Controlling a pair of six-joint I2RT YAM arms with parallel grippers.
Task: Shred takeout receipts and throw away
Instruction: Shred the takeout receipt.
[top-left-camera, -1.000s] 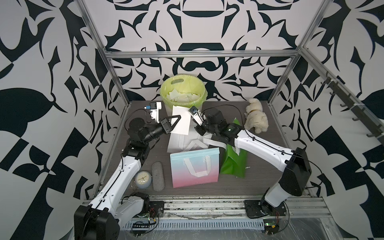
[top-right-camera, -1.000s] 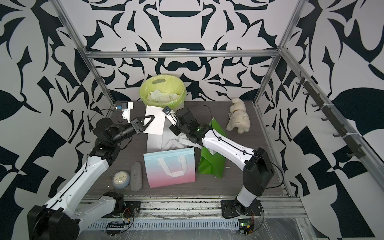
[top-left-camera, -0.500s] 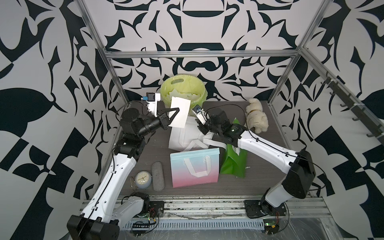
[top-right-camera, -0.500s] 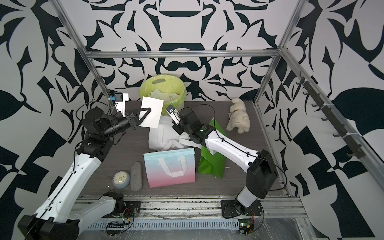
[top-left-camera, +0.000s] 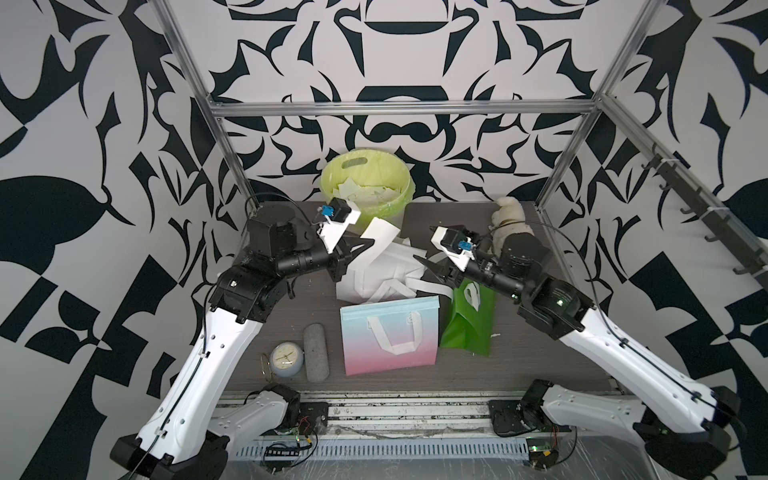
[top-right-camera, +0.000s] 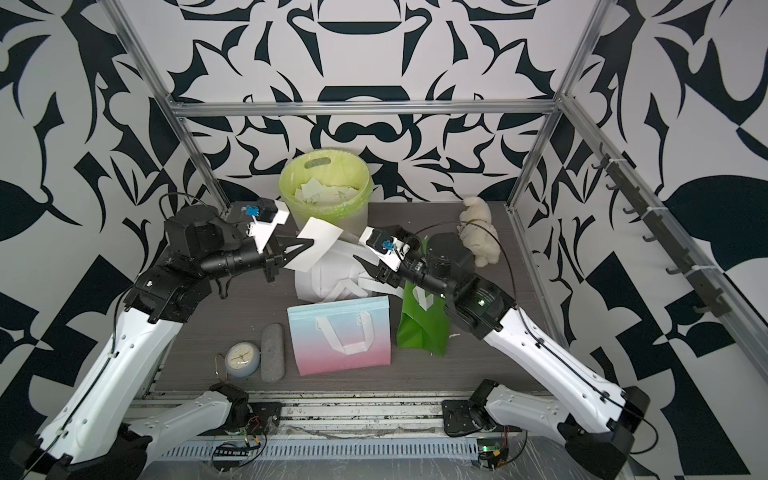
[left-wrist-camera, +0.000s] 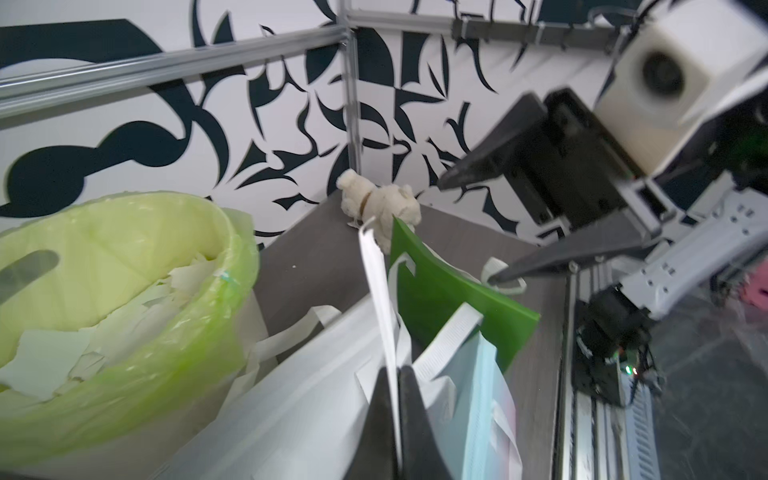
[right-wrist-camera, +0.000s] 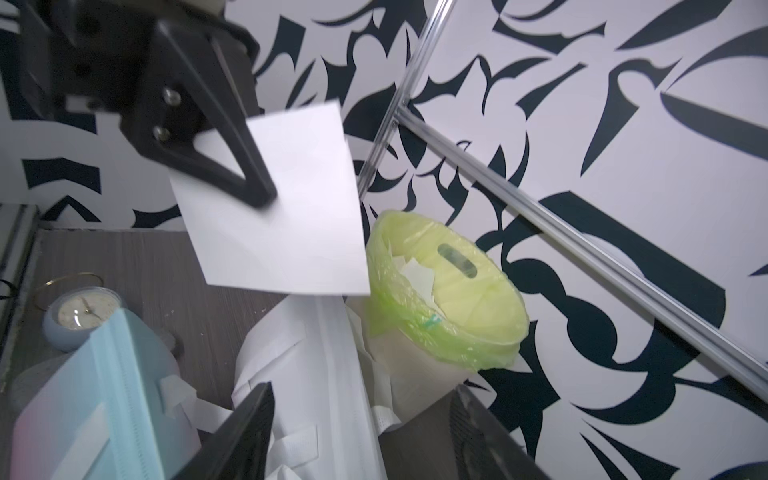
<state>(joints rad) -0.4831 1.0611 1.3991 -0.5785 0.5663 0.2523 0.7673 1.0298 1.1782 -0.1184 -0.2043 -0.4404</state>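
pinched the plain white receipt (top-right-camera: 321, 246) edge-on in the left claw (left-wrist-camera: 394, 386), aloft above the white tote (top-right-camera: 320, 283) near the green-lined bin (right-wrist-camera: 440, 345) of torn scraps (top-right-camera: 324, 193). held the right claw (left-wrist-camera: 467, 229) wide, gripping nothing.

Right end effector (top-left-camera: 429, 272) newly off receipt (right-wrist-camera: 291, 232)

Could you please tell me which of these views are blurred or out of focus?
Left wrist view: the right hand is blurred; right wrist view: the left hand and its receipt look soft-edged; both top views are sharp and evenly lit.
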